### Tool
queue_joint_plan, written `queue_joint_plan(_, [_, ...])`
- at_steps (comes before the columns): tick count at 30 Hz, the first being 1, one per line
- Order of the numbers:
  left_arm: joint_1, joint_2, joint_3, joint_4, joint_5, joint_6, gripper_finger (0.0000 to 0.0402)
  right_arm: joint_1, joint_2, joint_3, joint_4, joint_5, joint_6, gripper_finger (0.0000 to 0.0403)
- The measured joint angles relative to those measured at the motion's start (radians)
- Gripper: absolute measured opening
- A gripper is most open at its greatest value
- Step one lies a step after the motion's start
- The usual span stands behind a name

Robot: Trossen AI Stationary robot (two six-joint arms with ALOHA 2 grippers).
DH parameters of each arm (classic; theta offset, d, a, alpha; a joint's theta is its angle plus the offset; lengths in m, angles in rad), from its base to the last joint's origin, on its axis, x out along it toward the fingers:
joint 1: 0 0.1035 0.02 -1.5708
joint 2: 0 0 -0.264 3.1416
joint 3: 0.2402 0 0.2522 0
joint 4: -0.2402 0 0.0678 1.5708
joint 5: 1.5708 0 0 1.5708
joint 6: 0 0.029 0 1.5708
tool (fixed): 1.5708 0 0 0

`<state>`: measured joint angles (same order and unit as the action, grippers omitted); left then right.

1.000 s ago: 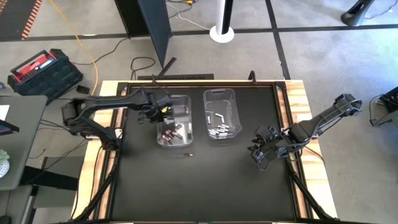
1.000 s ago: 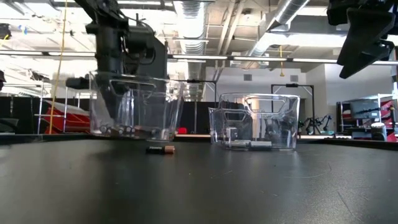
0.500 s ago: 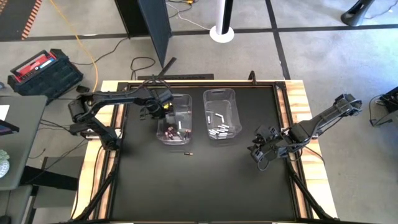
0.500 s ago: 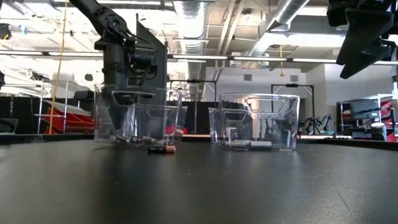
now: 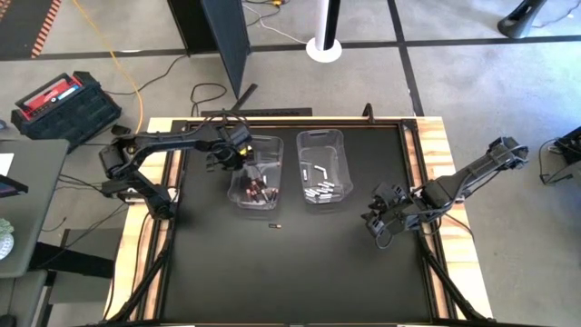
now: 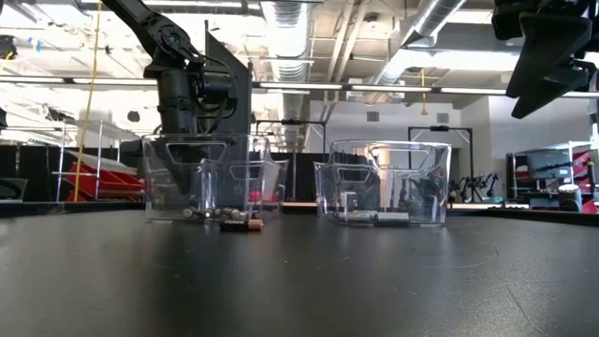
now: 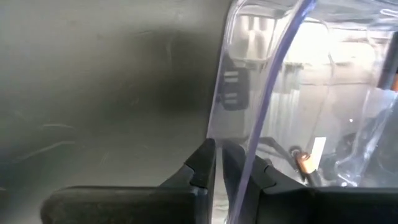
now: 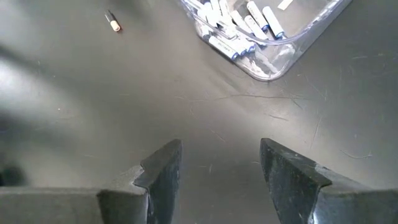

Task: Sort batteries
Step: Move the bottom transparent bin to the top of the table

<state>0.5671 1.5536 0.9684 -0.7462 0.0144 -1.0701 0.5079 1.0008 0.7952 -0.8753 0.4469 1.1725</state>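
The left gripper (image 5: pixel 238 156) sits at the rim of the clear plastic bin of dark copper-marked batteries (image 5: pixel 254 173), fingers nearly together astride its wall (I judge it is letting go, and should lift straight up so the bin stays put). At six o'clock from that bin one dark battery (image 5: pixel 274 226) lies loose. At three o'clock stands the clear bin of white batteries (image 5: pixel 324 166). The right gripper (image 5: pixel 379 221) waits wide open and empty, with nothing between it and the stray.

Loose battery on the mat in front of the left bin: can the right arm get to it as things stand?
Probably yes. The loose battery lies alone on bare black mat, and the right gripper hovers open with nothing between them. Both bins sit farther back.
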Motion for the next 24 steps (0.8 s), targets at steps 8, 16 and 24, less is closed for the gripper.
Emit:
queue_joint_plan(8, [0.005, 0.0, 0.0, 0.006, 0.008, 0.035, 0.0084, 0.0, 0.0, 0.0, 0.0, 0.0, 0.0, 0.0234])
queue_joint_plan(16, [0.037, -0.015, 0.0, 0.009, 0.004, 0.066, 0.0126, 0.0, 0.0, 0.0, 0.0, 0.0, 0.028, 0.0234])
queue_joint_plan(24, [0.1, -0.082, 0.0, 0.012, 0.001, 0.156, 0.0128, 0.0, 0.0, 0.0, 0.0, 0.001, 0.032, 0.0234])
